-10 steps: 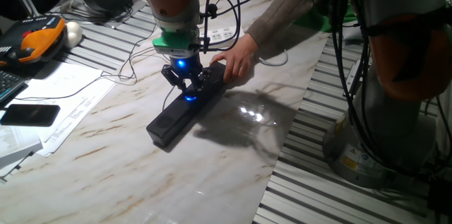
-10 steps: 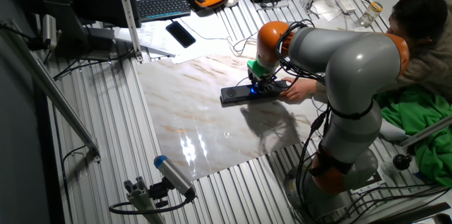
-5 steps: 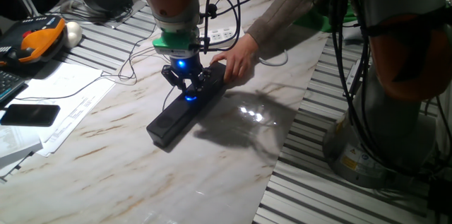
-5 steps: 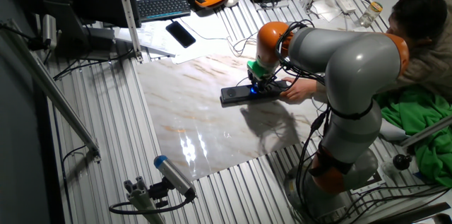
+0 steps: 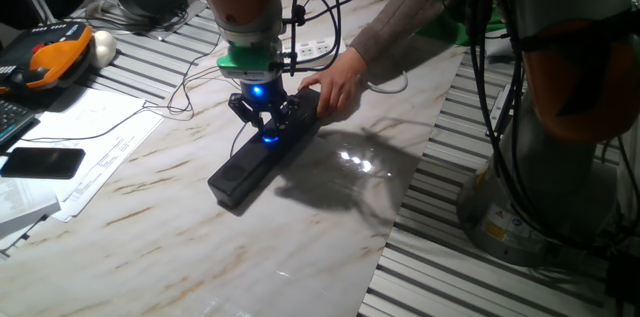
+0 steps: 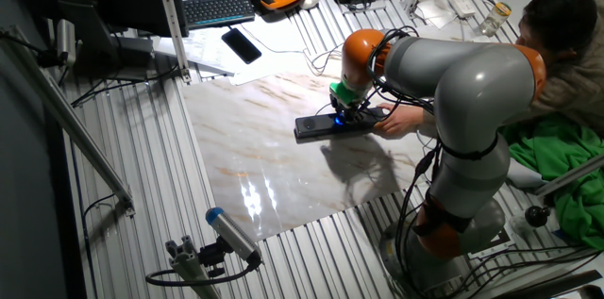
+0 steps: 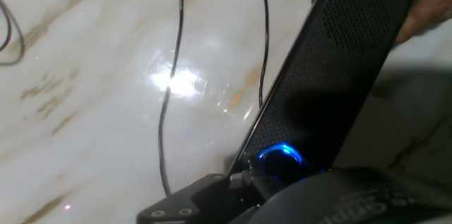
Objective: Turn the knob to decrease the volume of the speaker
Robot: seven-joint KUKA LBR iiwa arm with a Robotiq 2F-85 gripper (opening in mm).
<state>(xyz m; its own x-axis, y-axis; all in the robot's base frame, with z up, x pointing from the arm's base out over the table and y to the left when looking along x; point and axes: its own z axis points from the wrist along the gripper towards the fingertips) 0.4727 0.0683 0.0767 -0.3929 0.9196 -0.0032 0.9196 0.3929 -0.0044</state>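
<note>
A person's hand (image 5: 335, 81) steadies the speaker's (image 5: 262, 151) far end while the gripper (image 5: 266, 127) crowds the glowing knob (image 5: 269, 138), its grip impossible to tell, cables (image 7: 169, 90) trailing alongside.

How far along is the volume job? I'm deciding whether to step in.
Done: the gripper has reached the speaker and sits at the blue-lit knob, while a person's hand steadies the far end. In hand: engaging the knob; whether the fingers grip it is hidden. Left: the turn itself, which these pictures cannot confirm.
</note>
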